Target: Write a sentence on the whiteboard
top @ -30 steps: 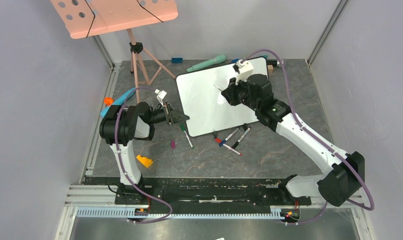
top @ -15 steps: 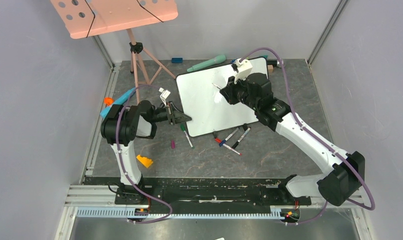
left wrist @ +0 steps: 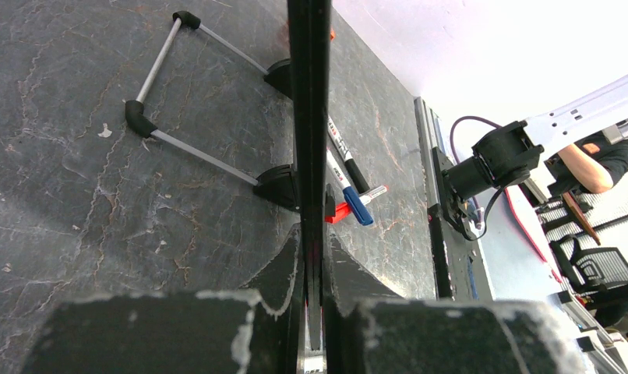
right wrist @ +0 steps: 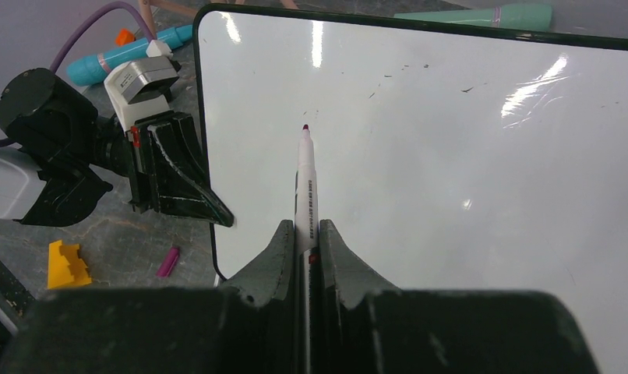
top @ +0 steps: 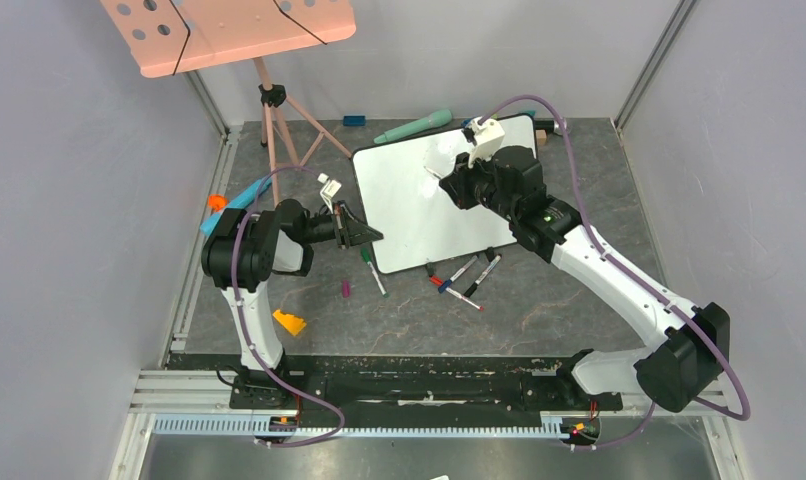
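The right tool [right wrist: 304, 234] pinches a marker [right wrist: 305, 175] above the whiteboard [top: 409, 200], arm stretched far; the left tool [top: 372, 237] clamps its left edge.

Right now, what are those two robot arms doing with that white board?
The right arm pinches a marker in its jaws, tip pointing at the board. The left arm has its jaws clamped on the board's left edge, likely to steady it. The board is blank; no words are on it yet. Spare markers lie by its near edge.
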### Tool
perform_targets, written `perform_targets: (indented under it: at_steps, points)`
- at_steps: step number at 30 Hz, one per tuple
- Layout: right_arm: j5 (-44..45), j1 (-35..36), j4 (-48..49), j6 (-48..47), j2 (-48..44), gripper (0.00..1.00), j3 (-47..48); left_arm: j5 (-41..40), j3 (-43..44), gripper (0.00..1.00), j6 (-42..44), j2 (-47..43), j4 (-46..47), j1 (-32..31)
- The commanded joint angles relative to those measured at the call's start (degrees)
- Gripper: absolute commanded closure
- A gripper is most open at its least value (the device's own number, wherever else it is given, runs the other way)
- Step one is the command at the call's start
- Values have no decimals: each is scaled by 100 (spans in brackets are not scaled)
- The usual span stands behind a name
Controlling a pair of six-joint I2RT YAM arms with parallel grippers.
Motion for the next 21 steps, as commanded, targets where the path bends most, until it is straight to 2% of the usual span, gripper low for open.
perform_targets:
  at_steps: [1,9,21]
  points:
    - [55,56,127,-13,-156,100,131,161,92,98,237,-41,323,-88]
    - [84,370,136,-3,-30,100,253,113,276,98,-406,252,309,-88]
    - [391,792,158,-63,501,100,673,65,261,98,-331,307,444,-88]
